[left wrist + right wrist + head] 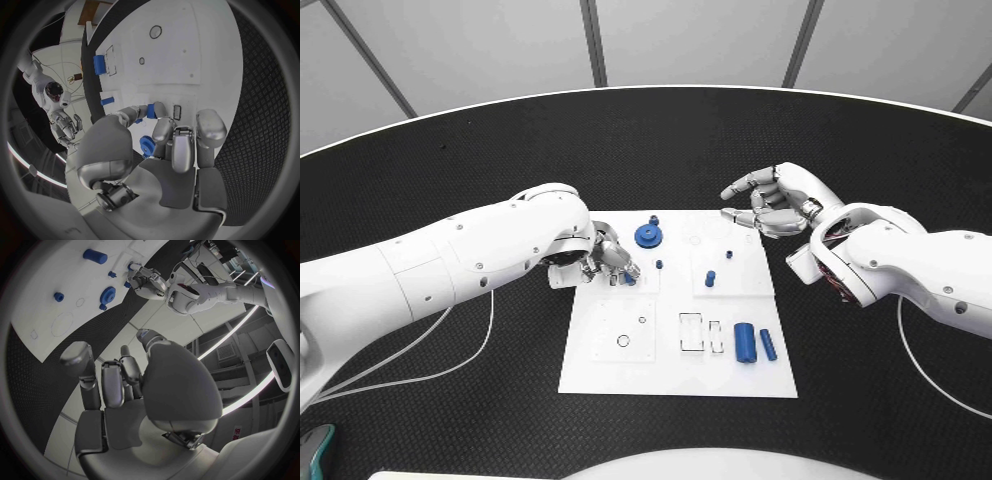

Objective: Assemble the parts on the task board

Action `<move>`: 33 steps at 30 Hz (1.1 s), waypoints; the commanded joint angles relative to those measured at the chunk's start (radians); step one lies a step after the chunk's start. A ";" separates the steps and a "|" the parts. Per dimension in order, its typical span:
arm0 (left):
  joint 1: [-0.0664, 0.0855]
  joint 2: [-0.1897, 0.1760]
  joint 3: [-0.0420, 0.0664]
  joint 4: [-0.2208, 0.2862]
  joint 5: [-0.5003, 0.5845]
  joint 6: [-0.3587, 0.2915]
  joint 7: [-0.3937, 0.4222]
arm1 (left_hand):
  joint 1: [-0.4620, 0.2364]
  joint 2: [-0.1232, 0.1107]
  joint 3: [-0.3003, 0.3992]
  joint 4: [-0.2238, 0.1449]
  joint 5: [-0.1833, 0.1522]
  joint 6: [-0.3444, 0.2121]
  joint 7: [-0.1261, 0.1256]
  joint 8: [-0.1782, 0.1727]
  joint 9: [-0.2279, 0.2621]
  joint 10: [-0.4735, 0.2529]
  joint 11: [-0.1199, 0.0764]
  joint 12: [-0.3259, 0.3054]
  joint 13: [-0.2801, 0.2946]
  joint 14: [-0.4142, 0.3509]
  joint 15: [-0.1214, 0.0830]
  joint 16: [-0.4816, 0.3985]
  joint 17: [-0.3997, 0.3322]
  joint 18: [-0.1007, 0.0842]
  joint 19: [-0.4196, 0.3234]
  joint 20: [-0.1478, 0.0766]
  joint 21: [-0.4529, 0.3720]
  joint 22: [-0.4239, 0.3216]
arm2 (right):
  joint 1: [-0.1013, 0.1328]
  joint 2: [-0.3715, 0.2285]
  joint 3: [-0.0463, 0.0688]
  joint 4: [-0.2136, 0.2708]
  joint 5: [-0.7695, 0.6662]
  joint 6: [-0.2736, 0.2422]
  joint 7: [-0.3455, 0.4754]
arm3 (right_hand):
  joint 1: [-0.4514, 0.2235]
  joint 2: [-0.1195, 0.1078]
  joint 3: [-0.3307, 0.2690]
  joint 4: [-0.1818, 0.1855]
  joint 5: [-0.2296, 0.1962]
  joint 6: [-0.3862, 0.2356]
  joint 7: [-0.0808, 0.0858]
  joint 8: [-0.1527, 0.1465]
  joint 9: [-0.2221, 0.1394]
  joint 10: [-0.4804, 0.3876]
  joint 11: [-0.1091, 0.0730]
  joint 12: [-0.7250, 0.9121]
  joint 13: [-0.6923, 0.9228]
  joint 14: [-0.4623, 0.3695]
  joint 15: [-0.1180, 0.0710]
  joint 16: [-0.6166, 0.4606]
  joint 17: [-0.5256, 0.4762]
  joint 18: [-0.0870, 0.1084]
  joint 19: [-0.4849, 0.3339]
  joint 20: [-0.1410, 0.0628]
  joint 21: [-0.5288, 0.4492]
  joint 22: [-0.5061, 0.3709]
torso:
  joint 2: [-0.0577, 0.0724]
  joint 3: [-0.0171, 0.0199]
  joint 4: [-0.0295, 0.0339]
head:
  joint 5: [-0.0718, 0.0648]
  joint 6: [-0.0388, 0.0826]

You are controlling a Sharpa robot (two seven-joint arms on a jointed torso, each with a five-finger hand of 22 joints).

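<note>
The white task board (589,375) lies in the middle of the table. My left hand (607,260) hovers over its left part and is closing on a small blue part (627,278) between thumb and finger, seen in the left wrist view as the blue part (150,111). A blue gear (648,235) stands just beyond that hand; the gear (147,146) also shows behind the fingers. My right hand (776,200) hangs off the board's far right corner, fingers loosely bent and apart, holding nothing. The right hand (125,390) has an empty palm.
Two blue cylinders (744,342) lie side by side at the board's near right. Small blue pegs (710,278) stand in the board's middle. A round hole (623,341) and a rectangular slot (691,333) mark the near part. White cables (430,375) trail on the table at left.
</note>
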 commanded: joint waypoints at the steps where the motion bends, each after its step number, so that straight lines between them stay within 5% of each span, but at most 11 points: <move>1: 0.000 -0.001 0.000 0.000 0.000 -0.002 0.001 | -0.001 0.001 -0.007 0.001 0.003 -0.001 0.006 -0.003 -0.001 0.004 0.003 -0.003 0.001 0.103 -0.007 0.003 0.253 -0.016 -0.001 -0.002 0.004 0.001 | 0.000 0.000 0.000 0.000 0.000 0.000 0.000 | 0.000 -0.013 0.004 0.000 0.004 0.003 0.001 0.005 -0.001 0.005 0.002 0.000 -0.001 0.039 -0.006 -0.006 -0.001 0.013 0.003 0.000 -0.006 -0.001 | -0.001 0.0009 -0.0001 | 0.000 -0.001; 16: 0.000 -0.002 0.000 -0.001 0.039 -0.004 0.006 | 0.083 0.038 0.036 -0.024 0.018 -0.017 0.004 -0.007 0.000 -0.006 0.000 -0.015 -0.011 0.100 -0.009 0.000 0.241 -0.015 -0.004 -0.004 0.001 -0.003 | 0.000 0.001 0.000 -0.002 0.000 0.001 -0.003 | 0.000 -0.013 0.004 0.000 0.004 0.003 0.001 0.005 -0.001 0.005 0.002 0.000 -0.001 0.039 -0.006 -0.006 -0.001 0.013 0.003 0.000 -0.006 -0.001 | -0.001 0.0010 -0.0001 | 0.001 0.000; 21: 0.000 -0.005 0.000 0.002 0.070 -0.001 0.012 | 0.126 0.061 0.160 -0.066 0.021 -0.029 0.014 0.003 0.010 -0.017 0.006 -0.032 -0.032 0.098 -0.005 -0.004 0.230 -0.015 -0.007 -0.001 0.000 -0.006 | 0.000 0.001 0.000 -0.003 0.000 0.002 -0.003 | -0.001 -0.014 0.008 0.000 0.006 0.003 0.002 0.005 -0.002 0.007 0.002 0.002 0.001 0.039 -0.006 -0.006 0.001 0.013 0.005 0.000 -0.004 0.001 | -0.001 0.0007 -0.0001 | 0.001 0.000; 33: 0.001 -0.024 0.000 0.022 0.099 0.010 0.020 | 0.118 0.064 0.211 -0.075 0.019 -0.034 0.019 0.007 0.015 -0.027 0.010 -0.044 -0.048 0.095 -0.002 -0.008 0.218 -0.013 -0.011 0.002 -0.004 -0.013 | 0.000 0.003 0.000 -0.006 0.000 0.004 -0.003 | -0.001 -0.014 0.008 0.000 0.006 0.003 0.002 0.005 -0.002 0.007 0.002 0.002 0.001 0.039 -0.006 -0.006 0.001 0.013 0.005 0.000 -0.004 0.001 | -0.001 0.0006 0.0004 | 0.002 0.001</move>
